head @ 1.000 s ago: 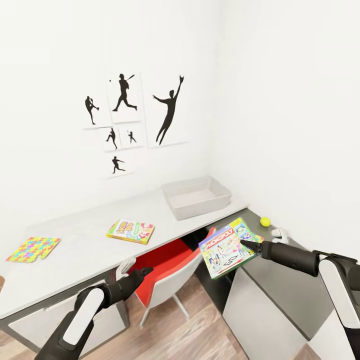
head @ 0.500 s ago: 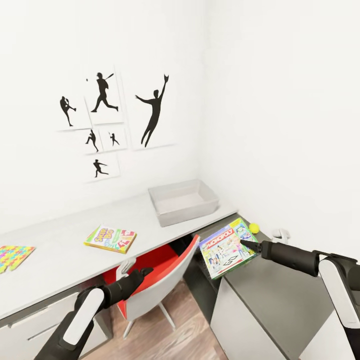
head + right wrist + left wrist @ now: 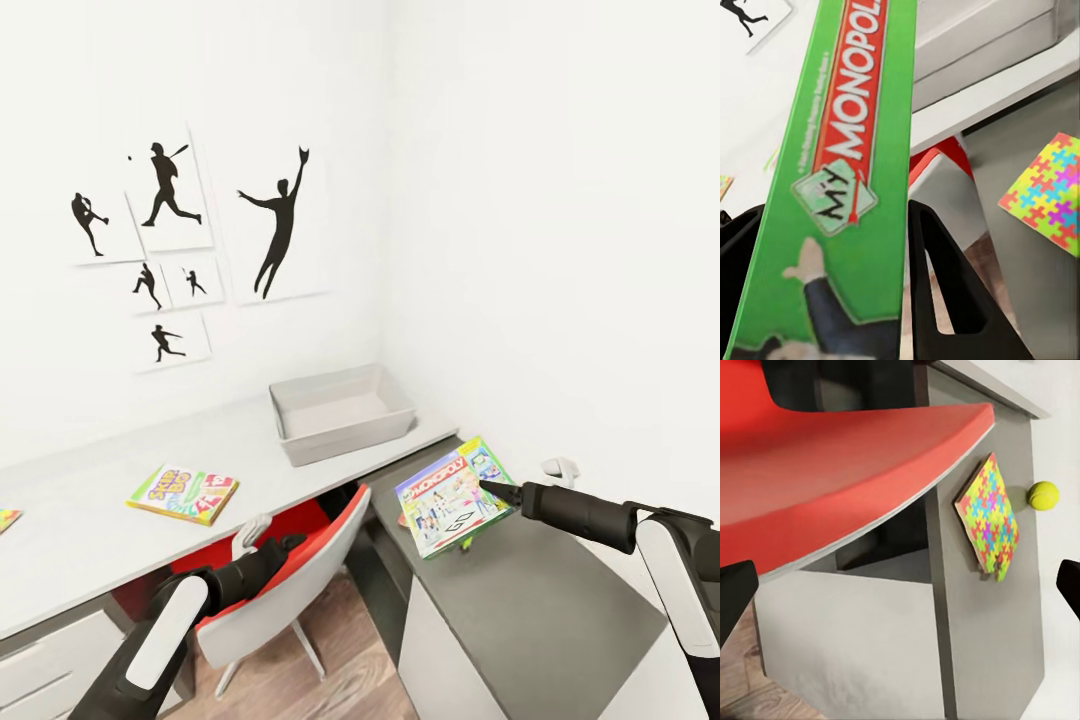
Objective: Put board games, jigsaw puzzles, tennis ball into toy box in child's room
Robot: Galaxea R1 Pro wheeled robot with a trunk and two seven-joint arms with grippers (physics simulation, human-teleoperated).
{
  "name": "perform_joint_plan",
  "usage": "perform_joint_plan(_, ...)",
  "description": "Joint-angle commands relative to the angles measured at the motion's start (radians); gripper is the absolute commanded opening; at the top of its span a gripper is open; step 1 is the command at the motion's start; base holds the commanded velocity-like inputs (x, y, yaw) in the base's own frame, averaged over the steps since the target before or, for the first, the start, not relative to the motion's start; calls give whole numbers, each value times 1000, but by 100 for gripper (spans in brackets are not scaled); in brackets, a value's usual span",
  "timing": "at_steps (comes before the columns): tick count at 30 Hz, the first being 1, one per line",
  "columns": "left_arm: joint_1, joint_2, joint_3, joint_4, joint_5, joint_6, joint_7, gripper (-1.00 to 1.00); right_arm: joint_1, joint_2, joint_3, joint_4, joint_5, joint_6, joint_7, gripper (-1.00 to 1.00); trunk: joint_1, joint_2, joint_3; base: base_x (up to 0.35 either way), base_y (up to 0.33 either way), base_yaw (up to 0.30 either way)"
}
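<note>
Your right gripper [image 3: 487, 488] is clamped on the edge of the MONOPOLY box [image 3: 452, 494], which tilts in the air above the dark grey wing [image 3: 520, 590] of the table, short of the toy box [image 3: 342, 412] standing on the light grey top [image 3: 100, 505] in the corner. The SKIP BO box [image 3: 183, 493] lies flat on that top. Your left gripper [image 3: 293, 542] hangs low by the red chair [image 3: 290, 575], fingers spread wide with nothing between them; its wrist camera sees a jigsaw puzzle [image 3: 991, 517] and the tennis ball [image 3: 1043, 495] near each other on the wing.
</note>
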Motion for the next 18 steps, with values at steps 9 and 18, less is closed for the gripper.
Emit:
perform_joint_plan(9, -1, 0, -2, -2, 11, 1, 10, 100, -1, 4, 7, 0, 5, 5, 9, -100, 1, -2, -2, 25, -36, -2)
perform_joint_plan(18, 0, 1, 0, -2, 11, 2, 10, 100, -1, 8, 9, 0, 5, 4, 9, -100, 1, -2, -2, 3, -4, -4)
